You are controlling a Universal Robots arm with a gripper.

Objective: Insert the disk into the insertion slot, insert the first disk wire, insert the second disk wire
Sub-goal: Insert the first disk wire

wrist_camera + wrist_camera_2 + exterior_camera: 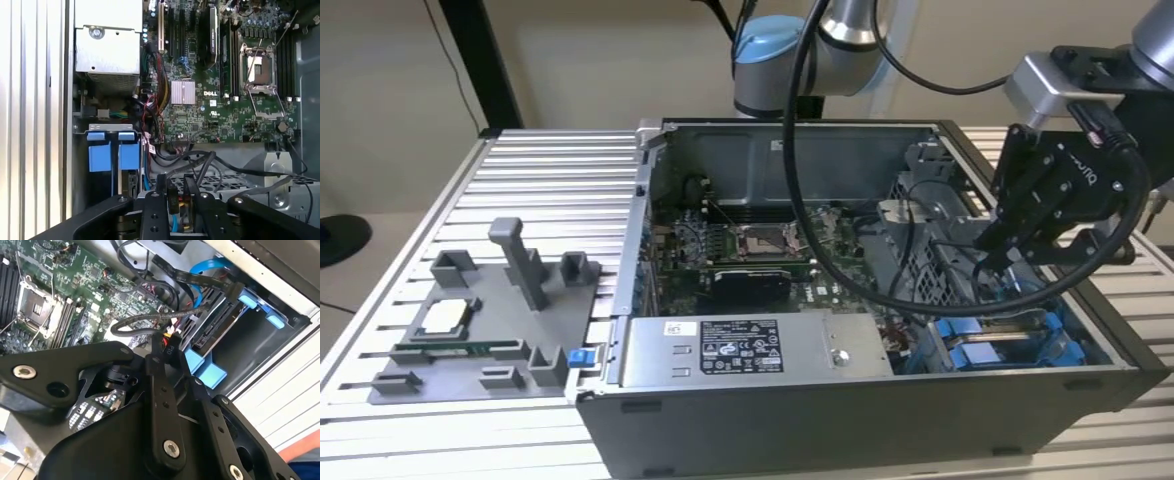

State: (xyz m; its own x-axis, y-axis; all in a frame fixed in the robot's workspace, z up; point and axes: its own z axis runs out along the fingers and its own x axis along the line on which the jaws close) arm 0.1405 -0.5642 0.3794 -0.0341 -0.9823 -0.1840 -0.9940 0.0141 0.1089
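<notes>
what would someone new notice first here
The open computer case on the slatted table, its green motherboard bare, draws the eye first. At the exterior view's right, the black pincer reaches in, shut on a black wire plug, beside the insertion slot with its bright blue tabs.

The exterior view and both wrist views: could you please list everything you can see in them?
table: one, silver, slatted, under everything
computer case: one, grey, open, on the table
motherboard: one, green, inside the case
power-supply box: one, silver, at the case's near wall
insertion slot: one, grey with blue rails, case corner at the exterior view's right
disk: one, dark, apparently seated between the blue rails
wire connector: one, black, gripped beside the slot
fixture tray: one, grey, at the exterior view's left
robot arm: one, grey and blue, behind the case
end effector: one, black, shut on the wire connector
</notes>
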